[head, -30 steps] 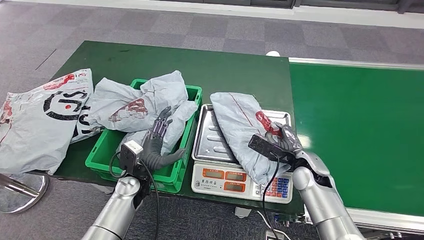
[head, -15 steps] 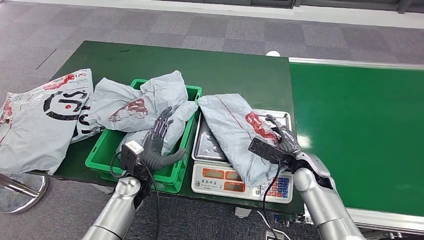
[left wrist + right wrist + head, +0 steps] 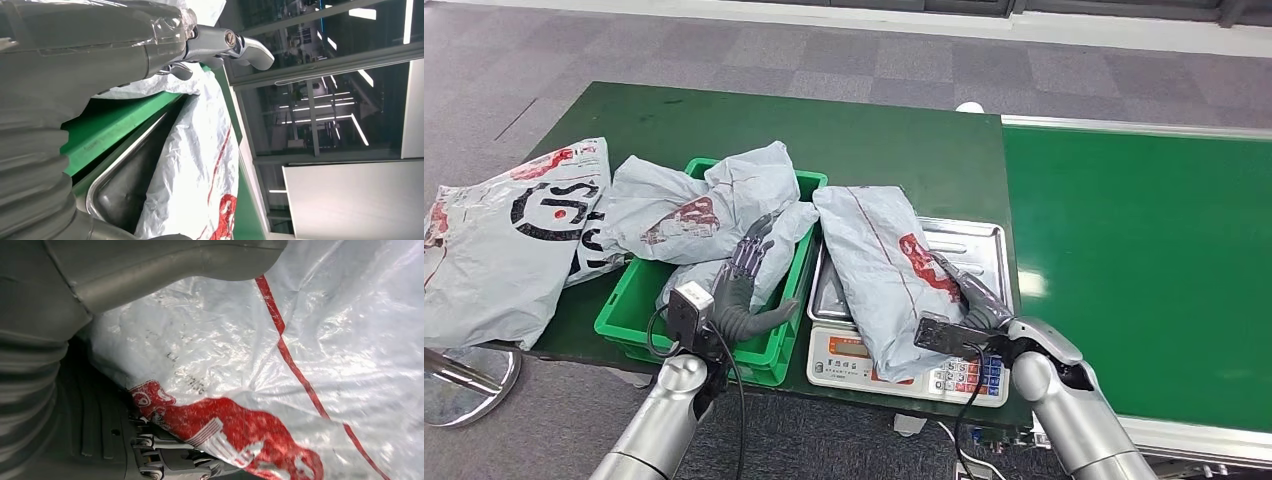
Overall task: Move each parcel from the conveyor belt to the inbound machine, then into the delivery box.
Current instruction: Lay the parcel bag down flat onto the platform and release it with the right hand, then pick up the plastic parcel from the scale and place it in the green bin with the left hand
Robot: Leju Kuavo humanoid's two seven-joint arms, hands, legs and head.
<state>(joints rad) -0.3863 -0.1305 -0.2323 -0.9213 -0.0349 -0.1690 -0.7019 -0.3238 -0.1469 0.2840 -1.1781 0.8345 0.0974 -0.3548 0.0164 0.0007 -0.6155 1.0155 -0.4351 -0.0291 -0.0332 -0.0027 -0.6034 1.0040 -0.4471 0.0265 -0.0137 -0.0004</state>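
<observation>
Fingers (image 3: 959, 285) of right hand (image 3: 972, 300) let go of parcel (image 3: 879, 270) on scale (image 3: 969, 240); left hand (image 3: 746, 285) spread, empty. Next: move right hand away.

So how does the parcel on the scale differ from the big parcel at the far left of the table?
The parcel on the scale is narrow, while the big parcel is wide. The first lies on the scale's tray with the right hand on it; the big one lies on the table, untouched. The first has red print; the big one adds bold black letters. Both are grey plastic bags.
</observation>
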